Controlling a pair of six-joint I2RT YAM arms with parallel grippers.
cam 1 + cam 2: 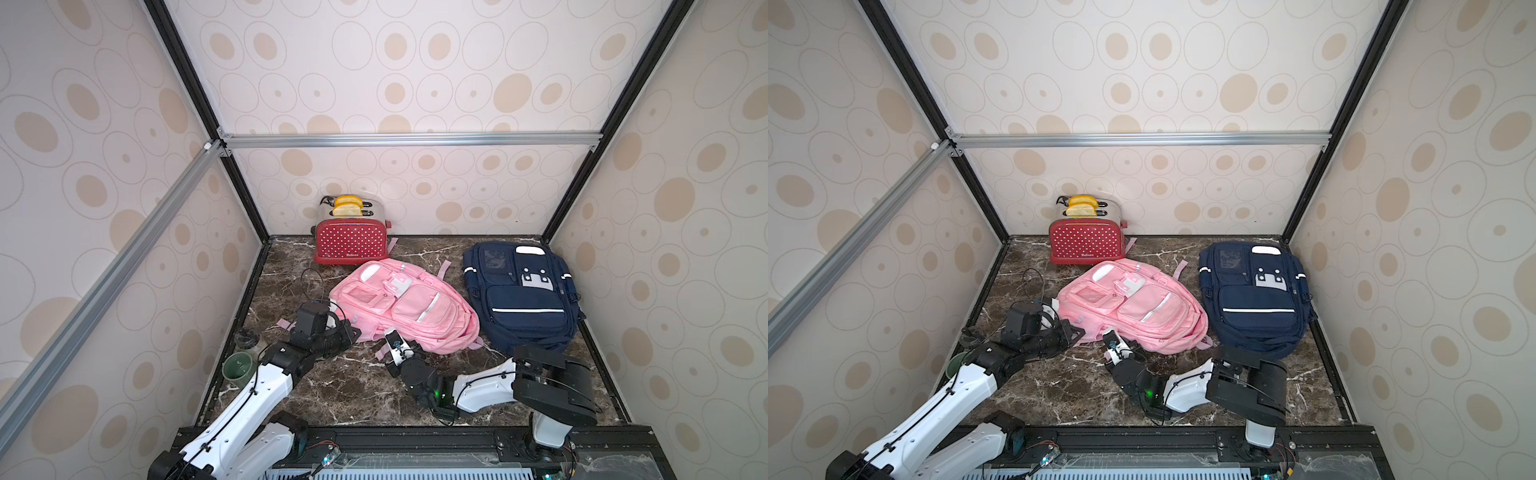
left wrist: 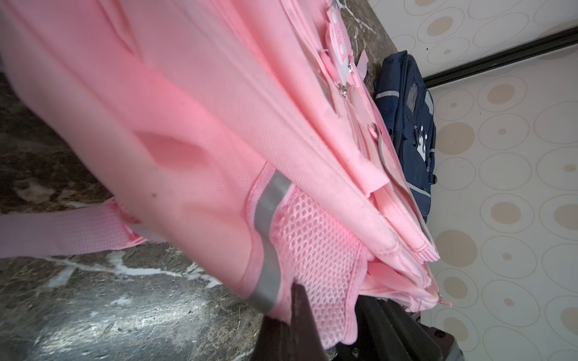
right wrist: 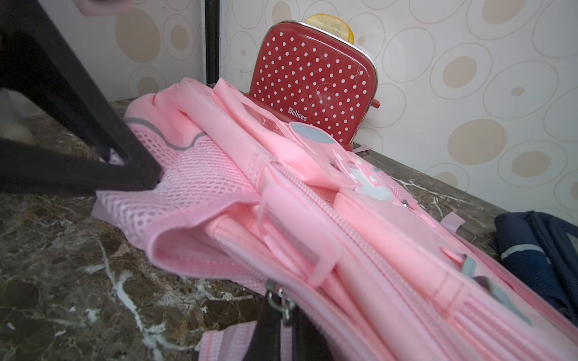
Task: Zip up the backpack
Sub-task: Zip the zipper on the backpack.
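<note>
A robot test cell in a lab is shown. A dark marble-patterned tabletop [image 1: 353, 395] is enclosed by beige circle-printed wall panels [image 1: 415, 62], which are held in silver and black aluminium frame bars [image 1: 411, 138]. A red white-dotted toaster [image 1: 351, 243] is placed inside.

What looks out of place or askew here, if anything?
The pink backpack lies crooked on the table, unlike the navy backpack beside it, and its compartment seems to gape open near the mesh pocket. A red toaster holding bread stands behind them, odd company for bags.
</note>
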